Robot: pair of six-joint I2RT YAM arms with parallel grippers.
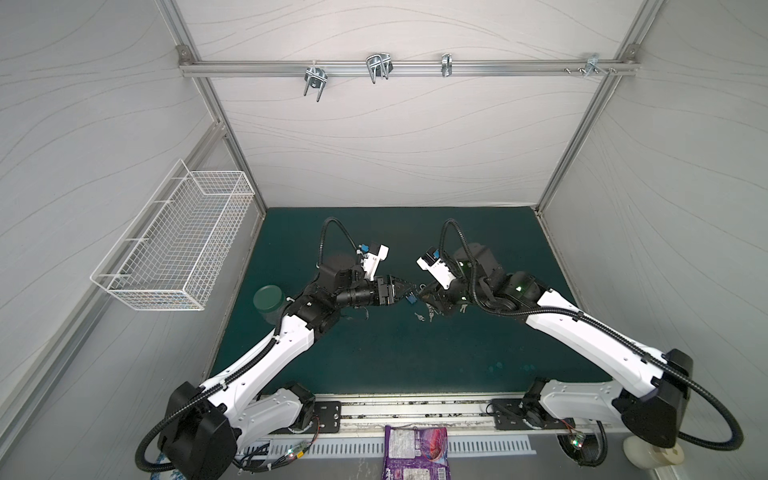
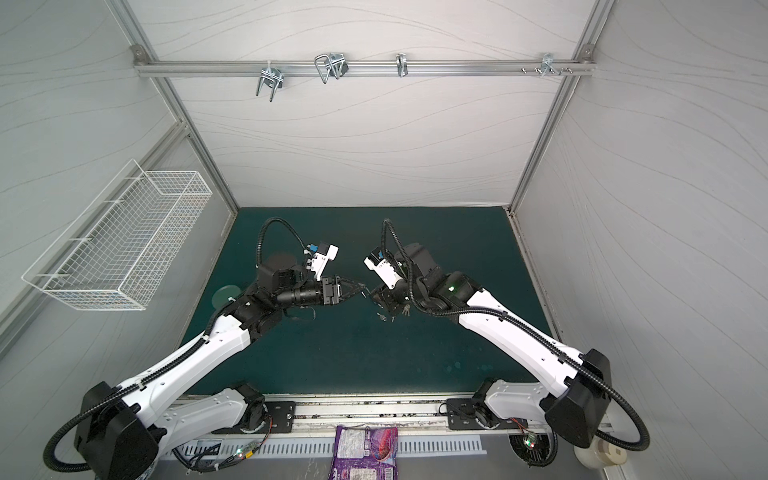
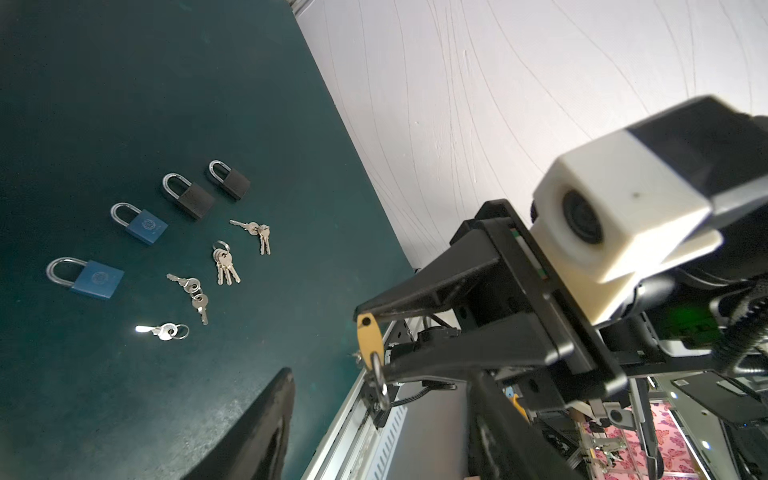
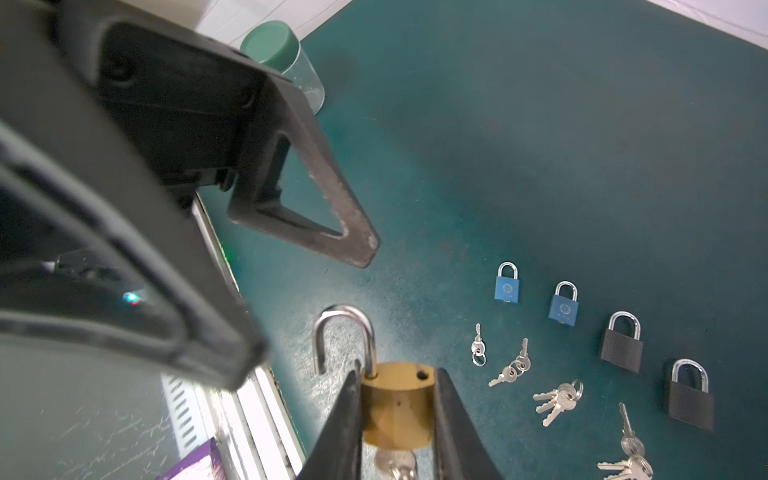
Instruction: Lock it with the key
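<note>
Unlike the blurry top views, the right wrist view's lower centre shows the right gripper (image 4: 397,372) fingers (image 4: 453,419) clamping an open-shackled brass padlock (image 4: 397,405); the left gripper (image 4: 311,307) gapes, apparently empty.

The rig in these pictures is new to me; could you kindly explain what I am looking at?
Two robot arms, the left arm and the right arm, work over a green mat. Two pictures come from one overhead camera pair; the other two from a camera on each wrist. On the mat lie two blue padlocks, two black padlocks and bunches of keys; a green-lidded jar stands aside. The right arm's fingers grip a brass padlock, shackle open, a key at its base. The left arm's fingers stand open nearby, holding nothing.
</note>
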